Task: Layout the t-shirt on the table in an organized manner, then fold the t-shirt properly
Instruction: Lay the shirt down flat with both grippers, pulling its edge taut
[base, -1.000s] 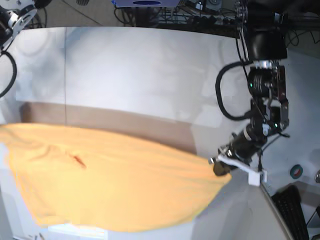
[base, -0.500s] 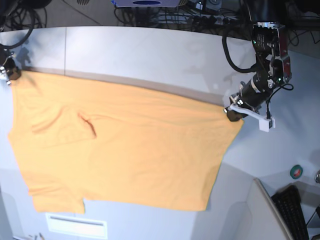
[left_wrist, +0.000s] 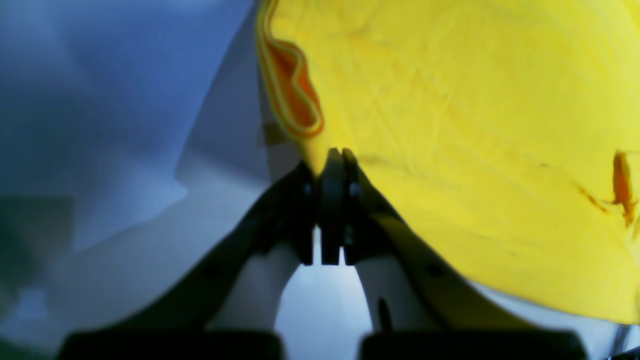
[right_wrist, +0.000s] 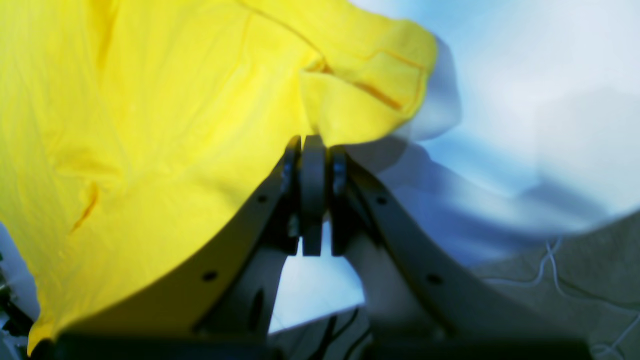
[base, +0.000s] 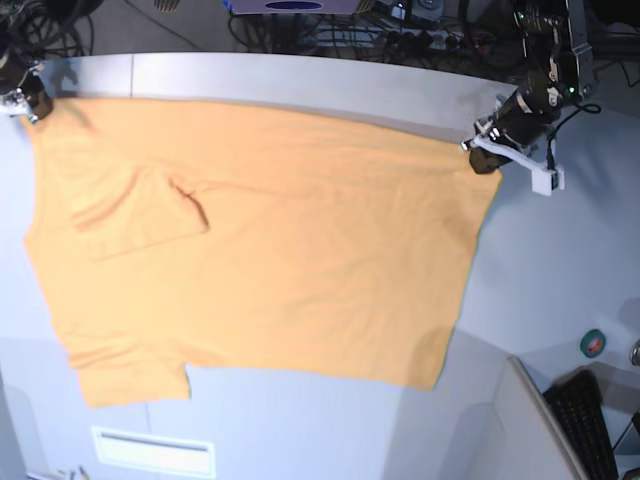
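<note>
At both far corners we have the t-shirt (base: 270, 250) pinched: left gripper (base: 484, 160) clamped on one corner, right gripper (base: 30, 100) clamped on the other, cloth stretched between them. It hangs toward us over the table (base: 560, 260), pale grey. Cables (base: 330, 35) clutter the back edge. Shirt is light orange, mostly flat, one crease (base: 190, 200) near the sleeve.

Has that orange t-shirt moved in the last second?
Yes. The t-shirt has been carried toward the table's far edge, its top edge now near there, stretched between the left gripper and right gripper.
</note>
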